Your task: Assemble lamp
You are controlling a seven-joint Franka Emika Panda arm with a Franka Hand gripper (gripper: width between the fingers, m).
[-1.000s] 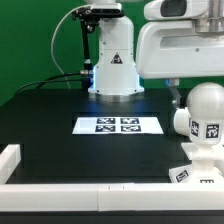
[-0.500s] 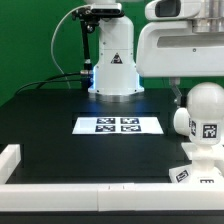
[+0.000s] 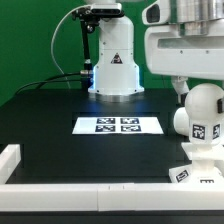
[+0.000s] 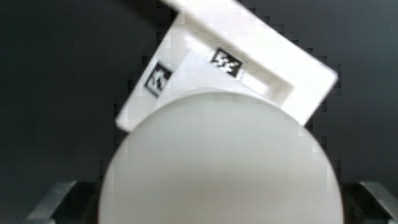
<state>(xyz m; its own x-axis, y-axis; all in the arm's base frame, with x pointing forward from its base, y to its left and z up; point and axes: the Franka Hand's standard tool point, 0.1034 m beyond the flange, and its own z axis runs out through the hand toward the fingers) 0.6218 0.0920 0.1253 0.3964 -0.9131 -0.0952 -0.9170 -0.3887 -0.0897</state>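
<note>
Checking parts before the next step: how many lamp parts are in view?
2. The bulb stands at the exterior view's right; the base sits directly under it. No shade shows; it may be out of frame.

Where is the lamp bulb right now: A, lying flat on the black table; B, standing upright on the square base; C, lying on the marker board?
B: the bulb stands upright on the base at the exterior view's right, apart from the marker board.
</note>
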